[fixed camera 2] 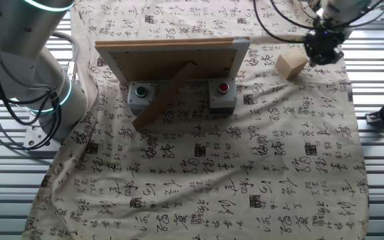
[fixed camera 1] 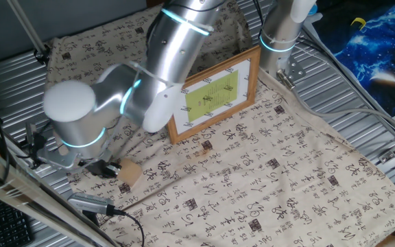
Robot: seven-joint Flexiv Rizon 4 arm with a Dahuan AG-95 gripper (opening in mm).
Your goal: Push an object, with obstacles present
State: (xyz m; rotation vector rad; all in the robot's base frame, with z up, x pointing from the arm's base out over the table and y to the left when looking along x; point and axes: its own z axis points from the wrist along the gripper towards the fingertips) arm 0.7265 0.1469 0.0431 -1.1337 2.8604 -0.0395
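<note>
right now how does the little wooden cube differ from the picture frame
The wooden cube is far smaller than the picture frame. The cube is plain light tan on every face; the frame has a brown border, white mat and yellow-green centre with dark writing. The cube sits flat on the cloth beside the gripper, while the frame stands propped on a rear strut. Both look wooden.

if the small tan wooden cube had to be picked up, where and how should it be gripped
Probably from above, fingers on two opposite flat side faces of the small light-tan wooden cube. It lies on the cloth with its top exposed. The black two-finger gripper is right beside it, so the approach is short; the brown wooden picture frame stands well clear.
</note>
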